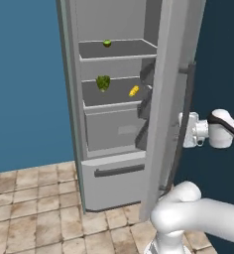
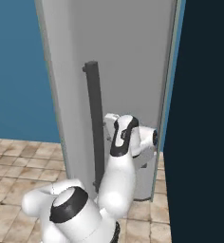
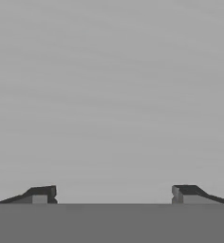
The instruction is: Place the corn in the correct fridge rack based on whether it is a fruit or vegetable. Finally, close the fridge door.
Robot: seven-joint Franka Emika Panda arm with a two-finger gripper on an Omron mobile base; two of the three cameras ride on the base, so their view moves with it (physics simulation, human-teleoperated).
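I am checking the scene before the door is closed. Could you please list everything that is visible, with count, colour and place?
corn: 1, yellow, on the lower rack, right side
lumpy vegetable: 1, green, on the lower rack, left of the corn
round fruit: 1, green, on the upper rack
lower rack: 1, dark grey with pale rim, above the grey box
upper rack: 1, dark grey, above the lower rack
drawer: 1, light grey, fridge bottom
door: 1, light grey, open
handle: 1, dark, vertical on the door
floor: tan tiles
gripper: 1, dark tips apart, facing a grey surface
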